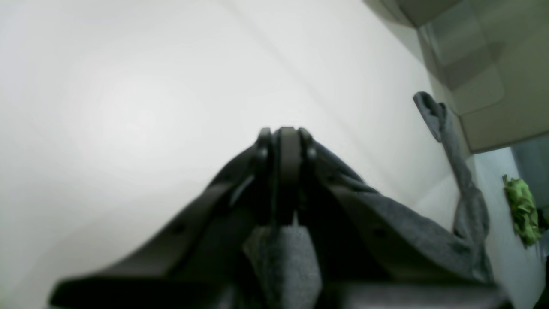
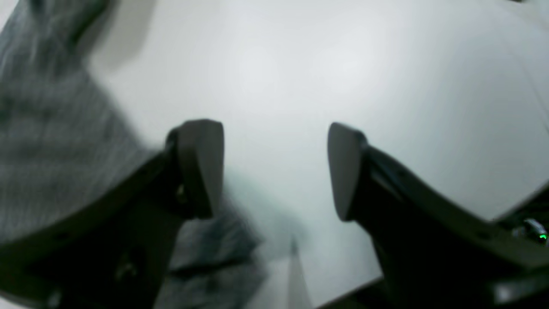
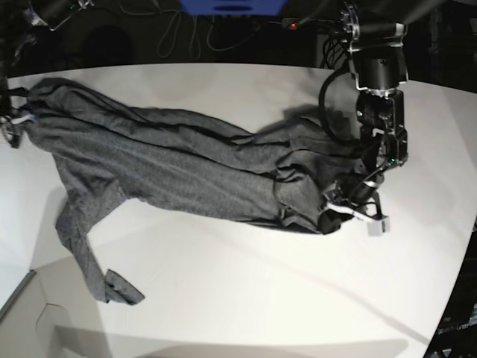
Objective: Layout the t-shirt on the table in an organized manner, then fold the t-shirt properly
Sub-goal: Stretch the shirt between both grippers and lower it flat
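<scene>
The dark grey t-shirt [image 3: 171,168] lies stretched and wrinkled across the white table [image 3: 246,298], from the far left corner to the right side. One sleeve [image 3: 93,272] trails toward the front left. My left gripper [image 3: 344,211] is shut on the shirt's right edge. In the left wrist view its fingertips [image 1: 286,141] are pressed together, with grey cloth [image 1: 407,223] bunched around and under them. My right gripper [image 2: 274,171] is open over bare table, and the shirt [image 2: 43,128] lies just to its left. In the base view the right gripper [image 3: 10,127] shows only at the left edge.
Cables [image 3: 186,30] and a blue object [image 3: 231,6] sit behind the table's far edge. A pale flat panel [image 3: 30,321] lies at the front left corner. The left wrist view shows beige boxes [image 1: 484,86] and a green object [image 1: 521,210] beyond the table.
</scene>
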### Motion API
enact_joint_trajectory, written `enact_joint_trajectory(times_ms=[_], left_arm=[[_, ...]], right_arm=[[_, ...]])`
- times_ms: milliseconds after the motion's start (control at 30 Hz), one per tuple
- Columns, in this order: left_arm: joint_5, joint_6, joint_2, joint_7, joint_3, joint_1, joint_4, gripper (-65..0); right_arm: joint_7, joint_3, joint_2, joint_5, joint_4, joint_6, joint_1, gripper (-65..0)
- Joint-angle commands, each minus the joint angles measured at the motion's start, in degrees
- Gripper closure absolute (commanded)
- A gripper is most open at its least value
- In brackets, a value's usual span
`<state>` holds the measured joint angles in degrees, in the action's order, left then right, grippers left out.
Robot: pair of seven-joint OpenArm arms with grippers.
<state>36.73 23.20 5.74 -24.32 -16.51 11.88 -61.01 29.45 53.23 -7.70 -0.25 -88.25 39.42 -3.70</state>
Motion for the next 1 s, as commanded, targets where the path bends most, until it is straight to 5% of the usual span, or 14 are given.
enact_joint_trajectory(times_ms=[0, 200, 600, 667, 833, 967], left_arm=[[0.9, 0.8, 0.4, 1.2, -0.2, 0.9, -0.7, -0.1], [0.9, 0.8, 0.5, 1.2, -0.2, 0.8, -0.7, -0.1], [0.9, 0.8, 0.6, 1.2, -0.2, -0.1, -0.7, -0.1], [0.9, 0.8, 0.6, 1.2, -0.2, -0.1, -0.7, -0.1], [0.9, 0.8, 2.0, 1.2, -0.2, -0.1, -1.1, -0.1], [1.1, 0.8, 3.4, 1.2, -1.6, -0.1, -1.3, -0.1]], right_arm=[[-2.2, -3.6, -1.3, 1.6, -1.1, 0.6, 1.1, -39.3], [-2.2, -19.3, -3.2, 1.4, 4.1, 0.6, 7.5, -39.3], [-2.5, -20.7, -7.1, 1.4, 31.5, 0.6, 22.6, -38.1], [-2.5, -20.7, -7.4, 1.5, 31.6, 0.6, 22.7, -33.1], [-2.5, -20.5, -7.5, 1.7, 28.4, 0.6, 22.7, 0.0], [-2.5, -18.9, -7.3, 1.9, 22.3, 0.6, 22.7, 0.0]])
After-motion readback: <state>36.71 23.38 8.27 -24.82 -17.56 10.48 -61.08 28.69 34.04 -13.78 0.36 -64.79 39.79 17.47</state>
